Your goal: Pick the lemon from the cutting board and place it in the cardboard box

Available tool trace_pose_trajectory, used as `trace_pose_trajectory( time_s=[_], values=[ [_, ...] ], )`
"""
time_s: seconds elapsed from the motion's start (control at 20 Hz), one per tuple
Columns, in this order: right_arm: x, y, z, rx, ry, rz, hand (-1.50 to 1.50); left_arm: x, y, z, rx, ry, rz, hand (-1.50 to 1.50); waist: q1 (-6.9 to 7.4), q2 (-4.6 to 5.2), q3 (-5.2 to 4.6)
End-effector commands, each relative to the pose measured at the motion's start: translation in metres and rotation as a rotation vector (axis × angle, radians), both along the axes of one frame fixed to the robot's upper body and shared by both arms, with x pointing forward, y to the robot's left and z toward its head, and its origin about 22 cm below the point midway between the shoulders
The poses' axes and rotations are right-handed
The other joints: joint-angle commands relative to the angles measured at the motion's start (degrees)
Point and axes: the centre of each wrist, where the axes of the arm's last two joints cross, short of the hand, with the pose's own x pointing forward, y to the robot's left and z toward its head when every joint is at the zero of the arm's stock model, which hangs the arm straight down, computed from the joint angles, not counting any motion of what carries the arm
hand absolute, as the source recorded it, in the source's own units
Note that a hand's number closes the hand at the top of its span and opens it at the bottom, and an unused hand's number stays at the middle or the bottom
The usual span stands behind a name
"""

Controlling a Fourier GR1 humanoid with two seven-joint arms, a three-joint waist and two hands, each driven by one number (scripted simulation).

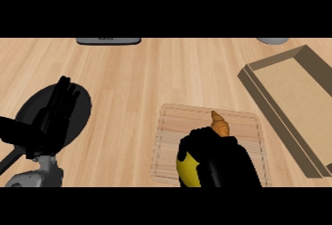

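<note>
A pale wooden cutting board (172, 132) lies at the lower middle of the counter. The yellow lemon (186, 169) sits on its near part, mostly covered by my right hand (220, 160), whose fingers curl over and round it. Only the lemon's left side shows. A brown pointed pastry (220, 123) lies on the board just beyond the hand. The open cardboard box (304, 101) stands at the right, reaching from the far right down to the near right. My left hand (55, 114) is at the left with straight fingers pointing up.
A black round pan (77, 103) lies under and behind my left hand, its handle (9, 160) running to the lower left. A grey object (108, 41) sits at the far edge, another grey one (272, 41) at the far right. Bare wood separates board and box.
</note>
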Motion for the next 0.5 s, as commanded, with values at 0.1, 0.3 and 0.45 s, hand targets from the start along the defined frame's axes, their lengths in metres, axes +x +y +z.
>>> trace_pose_trajectory(
  time_s=[0.1,0.3,0.45],
  values=[
    [0.025,-0.040,0.040,0.113,-0.117,-0.218,1.50,0.014,0.018,0.010,0.001,0.008,0.010,0.00,0.06,0.26,0.01],
    [0.019,-0.043,0.052,0.119,-0.063,-0.284,1.50,0.015,0.010,-0.007,0.001,-0.010,0.015,0.00,0.06,0.11,0.00],
    [0.037,-0.091,0.059,0.101,-0.054,-0.331,1.50,-0.007,0.011,-0.002,-0.004,0.002,0.004,0.00,0.33,0.10,0.04]
  ],
)
